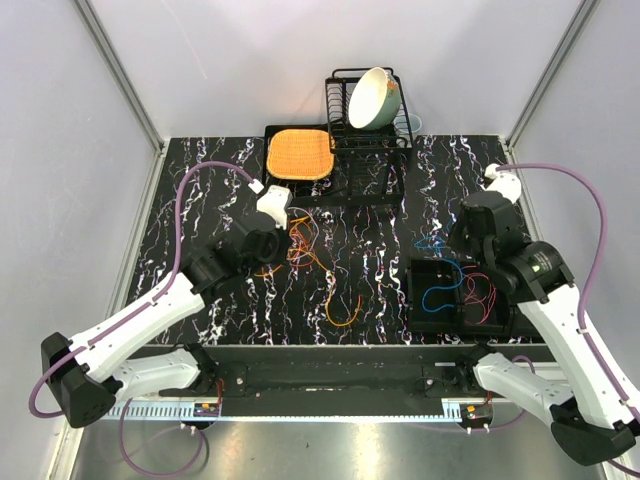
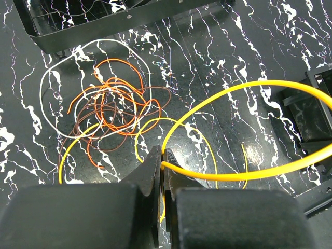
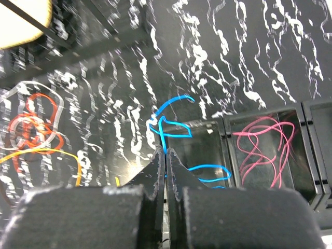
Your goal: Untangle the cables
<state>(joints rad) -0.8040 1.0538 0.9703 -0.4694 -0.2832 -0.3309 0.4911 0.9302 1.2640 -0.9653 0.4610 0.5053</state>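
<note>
Yellow cable (image 2: 259, 83) in left gripper (image 2: 162, 155)

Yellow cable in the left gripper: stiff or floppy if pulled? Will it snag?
Probably springy, not limp: the yellow cable holds an open loop off the left gripper, whose jaws are shut on it. Thin, so likely light. Its other loops run into the orange, brown and white tangle, so pulling may drag that along.

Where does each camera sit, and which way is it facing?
Top external: above and behind, looking down on the table; left arm, right arm and their bases show.
Left wrist: looks down past the left gripper, shut on the yellow cable, toward the tangle.
Right wrist: looks down past the right gripper, shut on the blue cable, at the tray.
Shared: both wrist views show the tangle.
</note>
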